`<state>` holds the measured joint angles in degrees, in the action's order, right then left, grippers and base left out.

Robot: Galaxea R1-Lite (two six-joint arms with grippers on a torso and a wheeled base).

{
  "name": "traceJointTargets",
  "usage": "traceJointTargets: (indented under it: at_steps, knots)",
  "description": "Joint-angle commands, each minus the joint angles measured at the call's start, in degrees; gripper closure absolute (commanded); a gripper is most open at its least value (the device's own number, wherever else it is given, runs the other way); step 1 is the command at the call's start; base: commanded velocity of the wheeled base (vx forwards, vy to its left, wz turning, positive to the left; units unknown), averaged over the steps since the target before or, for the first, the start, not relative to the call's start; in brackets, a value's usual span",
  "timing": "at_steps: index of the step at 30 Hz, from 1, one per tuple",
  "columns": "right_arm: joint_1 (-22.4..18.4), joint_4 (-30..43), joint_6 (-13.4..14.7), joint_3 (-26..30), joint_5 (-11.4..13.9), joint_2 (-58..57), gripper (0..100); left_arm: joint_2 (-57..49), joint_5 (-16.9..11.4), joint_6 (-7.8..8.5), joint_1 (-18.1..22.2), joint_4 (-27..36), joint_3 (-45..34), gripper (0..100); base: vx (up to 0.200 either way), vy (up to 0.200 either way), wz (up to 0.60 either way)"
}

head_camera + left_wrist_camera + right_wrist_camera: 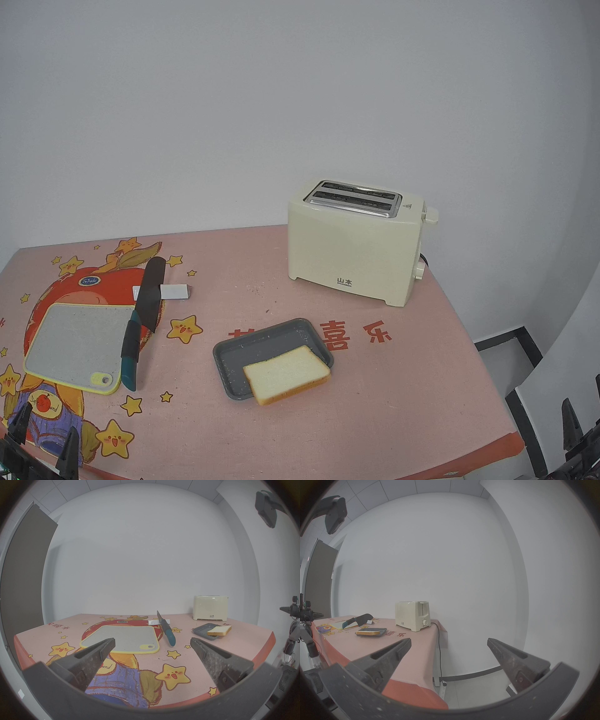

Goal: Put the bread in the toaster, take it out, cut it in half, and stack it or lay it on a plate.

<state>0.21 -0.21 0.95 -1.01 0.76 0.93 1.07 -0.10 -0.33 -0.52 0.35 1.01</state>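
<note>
Right now — your left gripper (152, 640) hangs off the near left corner of the table (406, 387), jaws apart, nothing between them. Your right gripper (449, 640) sits off the table's near right side, low beside the edge, jaws likewise spread and holding nothing.

Bread (286, 374): one pale slice, lying flat in the grey plate (262, 337), near the middle of the table. Its near corner overhangs the plate's front rim.

Toaster (353, 250): cream, upright, behind the plate toward the far right, well apart from both grippers.

Cutting board (75, 344): grey with a yellow rim, flat on the table's left side. Knife (140, 322) — dark blade, teal handle — lies along the board's right edge, handle toward you, blade crossing a small white card (175, 291) beyond the board.
</note>
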Motion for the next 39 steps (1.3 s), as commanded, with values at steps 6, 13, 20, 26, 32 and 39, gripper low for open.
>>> traceJointTargets:
  at_steps: [6,13,20,26,32,39]
  knots:
    - [0.0,0.1,-0.1,1.0,0.1,-0.9,0,0.1,0.0,-0.02,0.0,0.0,-0.9,0,0.0,0.0,0.0]
    - [0.0,0.0,-1.5,1.0,0.2,-0.9,0,0.1,0.0,-0.02,0.0,0.0,-0.9,0,0.0,0.0,0.0]
    - [-0.4,-3.6,1.9,-6.3,2.8,-0.1,0,0.1,0.0,-0.02,0.0,0.0,-0.8,0,0.0,0.0,0.0]
    - [-2.3,0.7,-1.8,-7.2,7.4,3.6,0,0.1,0.0,-0.02,0.0,0.0,-0.8,0,0.0,0.0,0.0]
    - [-2.4,2.8,-2.4,-8.1,12.3,6.5,0,0.1,0.0,-0.02,0.0,0.0,-0.8,0,0.0,0.0,0.0]
    - [-0.2,2.8,5.6,-14.1,16.1,16.0,0,0.1,0.0,-0.02,0.0,0.0,-0.9,0,0.0,0.0,0.0]
